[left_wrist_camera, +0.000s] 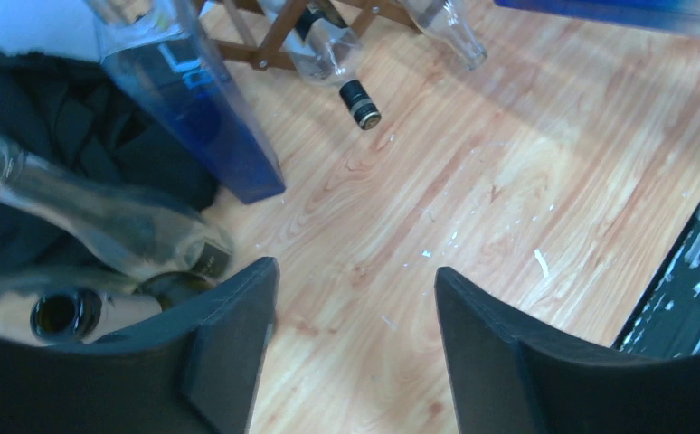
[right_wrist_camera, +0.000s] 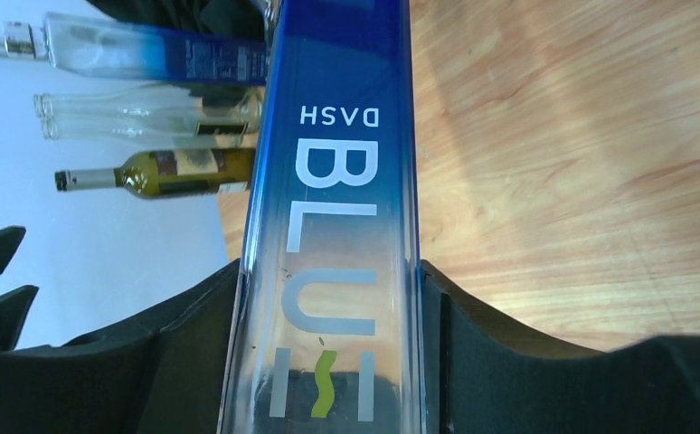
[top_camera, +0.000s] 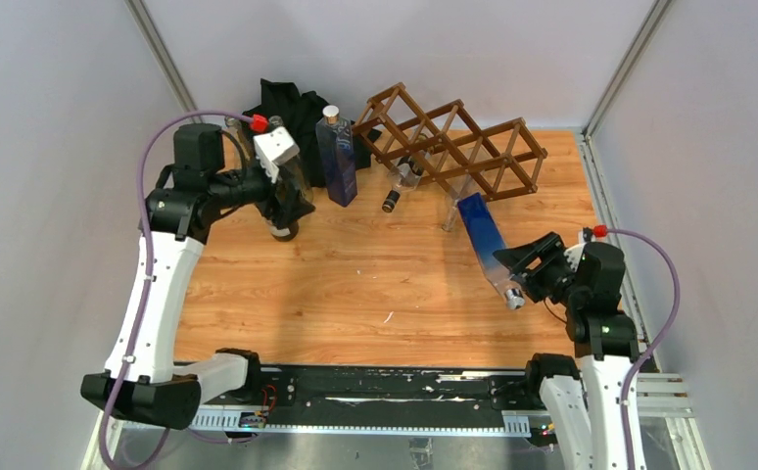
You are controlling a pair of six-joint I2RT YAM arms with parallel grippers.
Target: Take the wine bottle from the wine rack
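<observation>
Gripping now: the right gripper (right_wrist_camera: 328,307) is clamped on the wine bottle (right_wrist_camera: 337,172), with a dark finger (right_wrist_camera: 179,348) pressed to each flat side of the body, toward the neck end.
Wine bottle: tall, square-sided glass, deep blue fading to clear, with white lettering. In the overhead view it lies tilted, its base up by the front edge of the wine rack (top_camera: 453,142) and its capped neck pointing toward the right arm. I cannot tell whether the base touches the rack.
Wine rack: a dark wooden lattice at the back of the table (top_camera: 355,294). A clear bottle with a black cap (top_camera: 400,186) pokes out of a lower cell.
Other arm: the left gripper (left_wrist_camera: 355,276) has its jaws apart with nothing between them, over bare wood near an upright blue bottle (top_camera: 337,162).
Handling: glass, so rigid, breakable and probably weighty. The smooth faces are likely slippery, though the flat sides should seat the pads better than a round bottle would.
Where to hold: across two opposite flat faces, nearer mid-body, to lessen the sag of the far end.
Risk: the base could snag a stick, or the bottle could pivot in the grip.
</observation>
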